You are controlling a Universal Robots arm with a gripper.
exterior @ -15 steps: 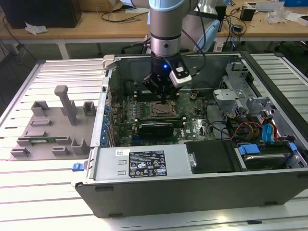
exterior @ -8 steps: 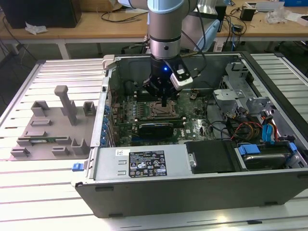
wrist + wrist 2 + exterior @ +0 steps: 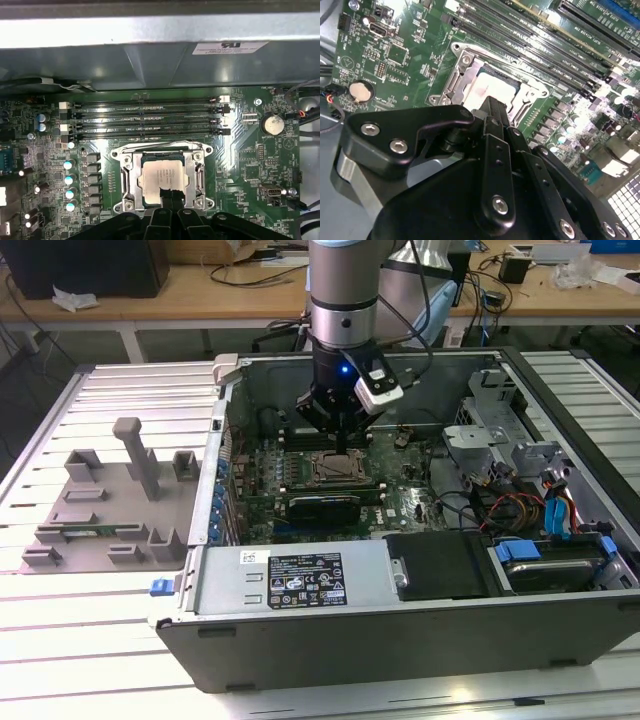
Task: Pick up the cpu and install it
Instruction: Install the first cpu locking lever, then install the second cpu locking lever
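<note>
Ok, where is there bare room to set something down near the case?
The ribbed table is bare beyond the grey fixture tray, and again in front of the computer case. Inside, the motherboard is crowded. The hand hangs over the socket, where the cpu sits.
</note>
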